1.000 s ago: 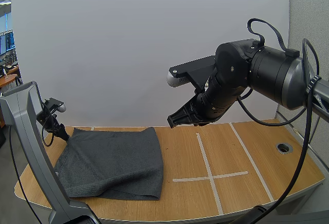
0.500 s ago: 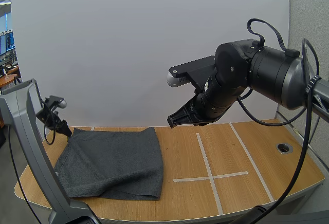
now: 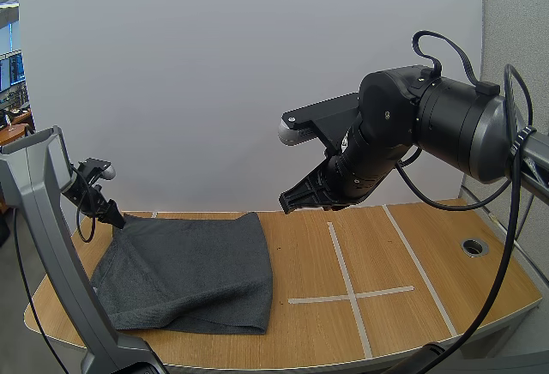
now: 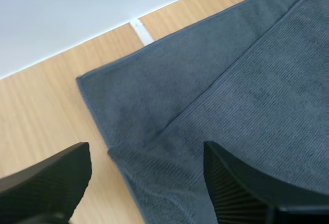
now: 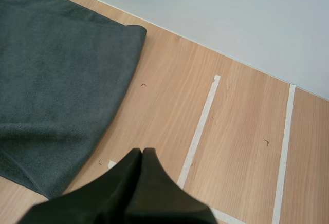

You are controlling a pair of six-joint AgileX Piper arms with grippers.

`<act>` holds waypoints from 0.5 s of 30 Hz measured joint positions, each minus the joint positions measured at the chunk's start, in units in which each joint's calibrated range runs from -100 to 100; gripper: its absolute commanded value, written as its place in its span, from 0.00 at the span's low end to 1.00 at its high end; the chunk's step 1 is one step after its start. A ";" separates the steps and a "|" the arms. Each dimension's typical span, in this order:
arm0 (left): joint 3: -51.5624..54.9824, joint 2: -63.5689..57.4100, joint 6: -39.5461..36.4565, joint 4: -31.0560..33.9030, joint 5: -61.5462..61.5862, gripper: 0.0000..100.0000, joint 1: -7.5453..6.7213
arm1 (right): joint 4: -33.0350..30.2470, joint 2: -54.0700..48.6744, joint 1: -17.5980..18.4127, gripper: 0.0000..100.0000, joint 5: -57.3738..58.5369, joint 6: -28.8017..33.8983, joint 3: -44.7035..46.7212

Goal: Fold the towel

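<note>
A dark grey towel (image 3: 189,271) lies folded over on the left part of the wooden table (image 3: 429,288), its folded edge toward the middle. My left gripper (image 3: 112,214) hovers at the towel's far left corner. In the left wrist view its fingers (image 4: 51,175) stand wide apart, open, over the corner of the towel (image 4: 231,90), where the upper layer lies a little inside the lower one. My right gripper (image 3: 292,201) hangs shut above the table, right of the towel. In the right wrist view its tips (image 5: 142,153) lie together beside the towel (image 5: 56,80).
White tape lines (image 3: 347,292) form a cross on the right half of the table, with another strip (image 3: 420,262) farther right. A round cable hole (image 3: 473,246) sits near the right edge. The towel's front hem lies close to the table's front edge.
My left gripper has shifted slightly to the right, onto the towel's far left corner. The right arm and the towel have stayed still.
</note>
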 measured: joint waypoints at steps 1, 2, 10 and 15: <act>0.00 0.00 0.00 -0.12 0.00 1.00 -0.20 | 0.00 0.00 0.00 0.00 0.00 0.00 0.00; 0.00 0.00 0.00 -0.20 0.00 1.00 -0.41 | 0.00 0.00 0.00 0.00 0.00 0.00 0.00; 0.00 0.13 1.01 -0.56 0.00 1.00 -0.92 | 0.00 0.00 0.00 0.00 2.08 0.00 0.00; 0.00 1.24 1.15 0.64 0.00 1.00 -0.92 | 0.00 0.00 0.00 0.00 2.61 0.00 0.00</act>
